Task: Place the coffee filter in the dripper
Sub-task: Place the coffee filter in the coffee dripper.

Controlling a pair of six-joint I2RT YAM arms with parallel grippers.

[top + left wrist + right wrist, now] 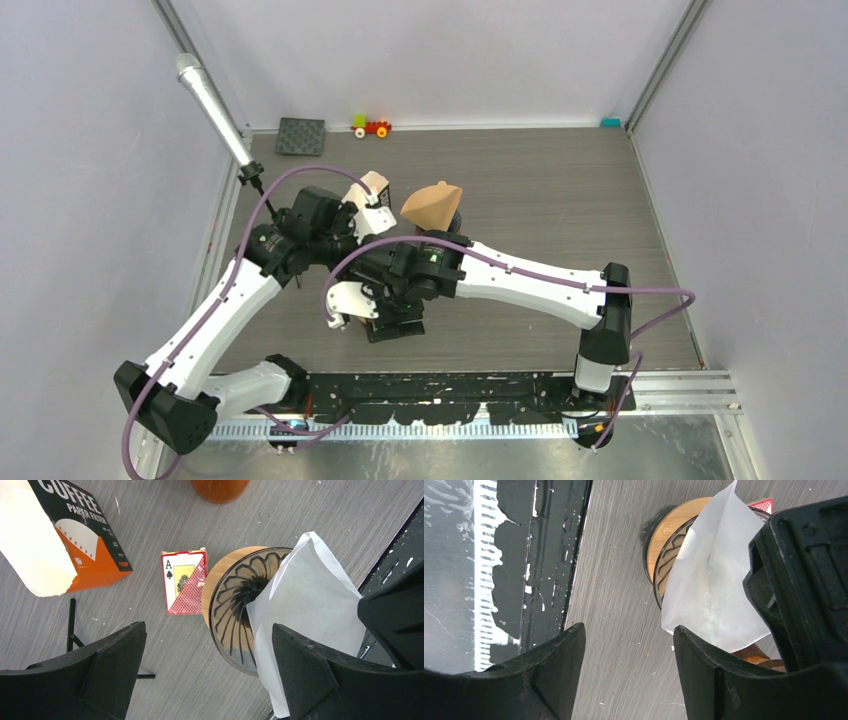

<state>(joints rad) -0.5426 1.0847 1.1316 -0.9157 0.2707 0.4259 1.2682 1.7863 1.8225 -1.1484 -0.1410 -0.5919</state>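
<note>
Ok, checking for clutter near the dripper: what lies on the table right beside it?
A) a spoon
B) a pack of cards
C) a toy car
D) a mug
B: the left wrist view shows a pack of cards, ace of spades up, lying flat beside the wooden base of the dripper.

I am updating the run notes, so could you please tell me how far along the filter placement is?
Done: the white coffee filter is resting in the dripper. In hand: nothing; the left gripper and right gripper are both open, neither closed on the filter. Left: the filter leans folded against one side and pokes above the rim, so it probably needs opening and seating.
</note>
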